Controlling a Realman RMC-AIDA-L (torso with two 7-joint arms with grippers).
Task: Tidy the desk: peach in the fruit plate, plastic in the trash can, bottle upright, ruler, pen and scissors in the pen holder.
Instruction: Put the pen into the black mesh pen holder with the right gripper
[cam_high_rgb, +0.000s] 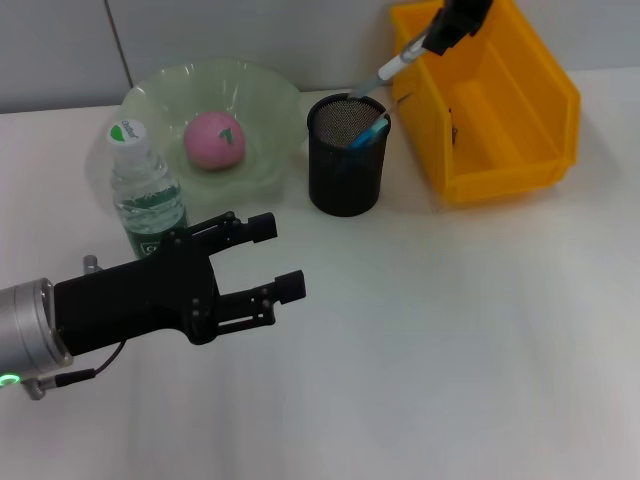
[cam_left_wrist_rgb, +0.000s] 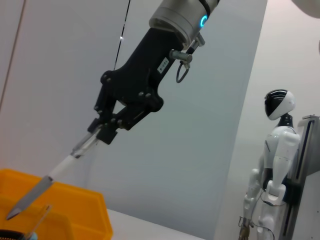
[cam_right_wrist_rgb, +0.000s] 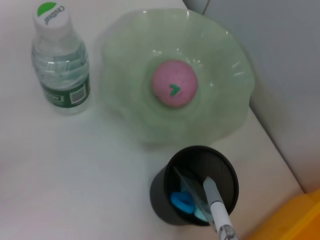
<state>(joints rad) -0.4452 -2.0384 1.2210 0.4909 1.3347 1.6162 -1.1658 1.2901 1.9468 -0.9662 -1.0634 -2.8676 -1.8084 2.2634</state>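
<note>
pen (cam_high_rgb: 392, 66) in right claw (cam_high_rgb: 436, 40), tip above pen holder (cam_high_rgb: 346, 156).

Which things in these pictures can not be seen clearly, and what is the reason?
- Head view: right gripper is cut by the top edge.
- Head view: the bottle base is behind the left gripper.
- Pen holder: the mesh wall hides its lower contents; the ruler cannot be identified beside the blue scissors.
- Trash can: the plastic inside is too small to tell.
</note>
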